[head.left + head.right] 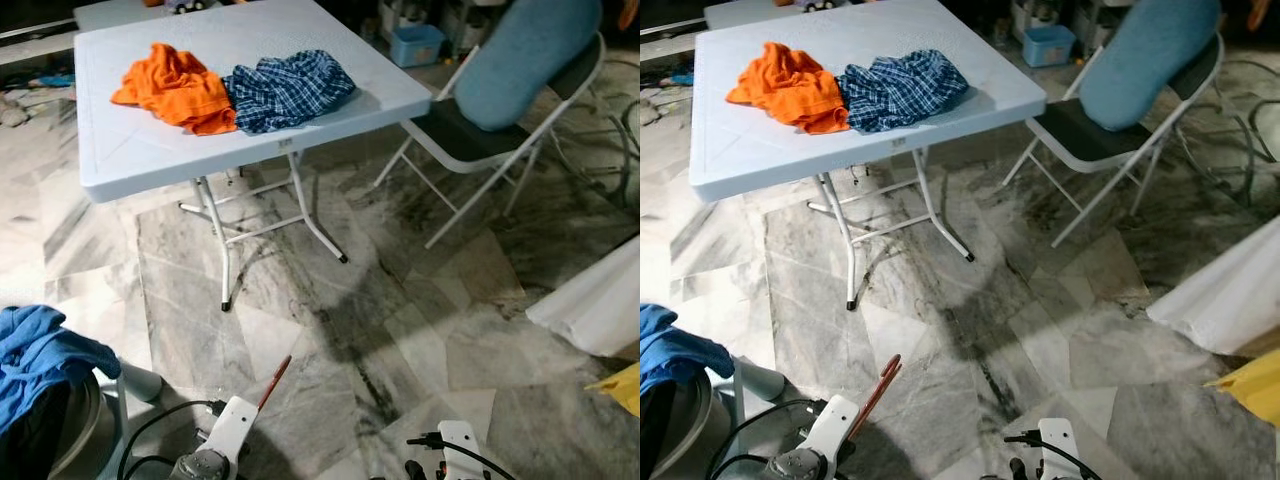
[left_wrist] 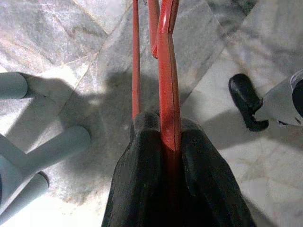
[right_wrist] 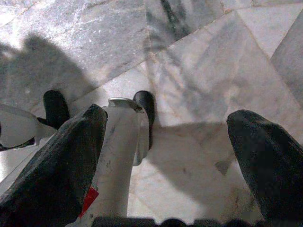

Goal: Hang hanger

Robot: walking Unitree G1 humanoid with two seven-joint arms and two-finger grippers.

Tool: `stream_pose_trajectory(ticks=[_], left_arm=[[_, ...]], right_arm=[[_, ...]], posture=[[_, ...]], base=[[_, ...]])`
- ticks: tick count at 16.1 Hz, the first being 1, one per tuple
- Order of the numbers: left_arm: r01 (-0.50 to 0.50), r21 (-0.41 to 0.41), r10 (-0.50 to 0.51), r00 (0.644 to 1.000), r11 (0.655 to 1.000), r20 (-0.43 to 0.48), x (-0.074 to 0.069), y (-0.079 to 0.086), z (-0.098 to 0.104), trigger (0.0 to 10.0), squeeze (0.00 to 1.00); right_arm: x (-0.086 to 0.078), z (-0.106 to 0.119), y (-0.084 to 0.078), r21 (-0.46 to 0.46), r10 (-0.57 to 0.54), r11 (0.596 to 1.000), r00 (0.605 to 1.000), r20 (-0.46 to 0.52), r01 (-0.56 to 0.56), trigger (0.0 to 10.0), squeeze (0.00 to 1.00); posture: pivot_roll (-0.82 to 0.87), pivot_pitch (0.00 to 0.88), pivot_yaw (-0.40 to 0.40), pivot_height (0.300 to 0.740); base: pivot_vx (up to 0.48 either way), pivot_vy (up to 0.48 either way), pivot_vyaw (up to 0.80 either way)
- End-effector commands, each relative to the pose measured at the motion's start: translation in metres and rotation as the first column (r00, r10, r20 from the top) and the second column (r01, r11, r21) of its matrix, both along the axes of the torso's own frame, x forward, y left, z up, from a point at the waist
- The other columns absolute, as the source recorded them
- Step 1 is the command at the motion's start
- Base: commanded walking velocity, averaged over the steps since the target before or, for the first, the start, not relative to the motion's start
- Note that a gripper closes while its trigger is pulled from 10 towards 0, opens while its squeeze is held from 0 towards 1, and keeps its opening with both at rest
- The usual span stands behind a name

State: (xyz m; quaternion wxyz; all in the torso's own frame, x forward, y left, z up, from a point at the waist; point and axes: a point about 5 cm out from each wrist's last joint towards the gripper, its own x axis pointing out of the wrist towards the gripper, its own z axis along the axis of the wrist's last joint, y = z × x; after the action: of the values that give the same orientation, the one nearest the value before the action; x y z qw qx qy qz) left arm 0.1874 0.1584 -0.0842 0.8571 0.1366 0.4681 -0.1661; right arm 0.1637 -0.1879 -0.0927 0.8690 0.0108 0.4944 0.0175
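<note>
Gripping a thin red hanger (image 2: 169, 85), left gripper (image 2: 163, 137) jaws clenched on its glossy bars, right gripper (image 3: 165, 142) jaws released.

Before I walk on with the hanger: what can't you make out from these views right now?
- Red hanger: clamped in the left gripper; its hook and far end are cut off by the left wrist view's edge, and the eye views show just a short red strip.
- Rail or rack to hang it on: none can be made out.
- Blue cloth: cut off by the left eye view's edge.
- Right gripper: open, holding nothing.
</note>
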Motion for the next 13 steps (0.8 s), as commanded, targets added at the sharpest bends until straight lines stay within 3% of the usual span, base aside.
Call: stream_pose_trajectory(ticks=[1, 8, 13], left_arm=[[-0.011, 0.006, 0.011, 1.000, 1.000, -0.013, -0.0036, 0.0036, -0.0017, 10.0, 0.00], [0.018, 0.021, -0.018, 1.000, 1.000, -0.013, -0.0024, 0.0030, -0.0012, 10.0, 0.00], [0.027, 0.006, -0.027, 1.000, 1.000, 0.004, -0.0003, 0.0021, 0.0003, 10.0, 0.00]], right_arm=[[-0.0031, -0.0015, 0.0016, 0.011, 0.001, 1.000, 1.000, -0.010, -0.001, 10.0, 0.00], [-0.0017, -0.0006, -0.0005, 0.006, 0.005, 1.000, 1.000, -0.008, -0.005, 10.0, 0.00], [-0.0004, -0.0002, 0.0004, 0.010, 0.003, 1.000, 1.000, -0.003, -0.003, 10.0, 0.00]], posture=[[-0.09, 0.115, 0.012, 0.740], [-0.09, 0.111, 0.013, 0.740], [-0.08, 0.111, 0.016, 0.740]], base=[[0.000, 0.341, -0.80], [0.000, 0.438, -0.80], [0.000, 0.000, -0.70]])
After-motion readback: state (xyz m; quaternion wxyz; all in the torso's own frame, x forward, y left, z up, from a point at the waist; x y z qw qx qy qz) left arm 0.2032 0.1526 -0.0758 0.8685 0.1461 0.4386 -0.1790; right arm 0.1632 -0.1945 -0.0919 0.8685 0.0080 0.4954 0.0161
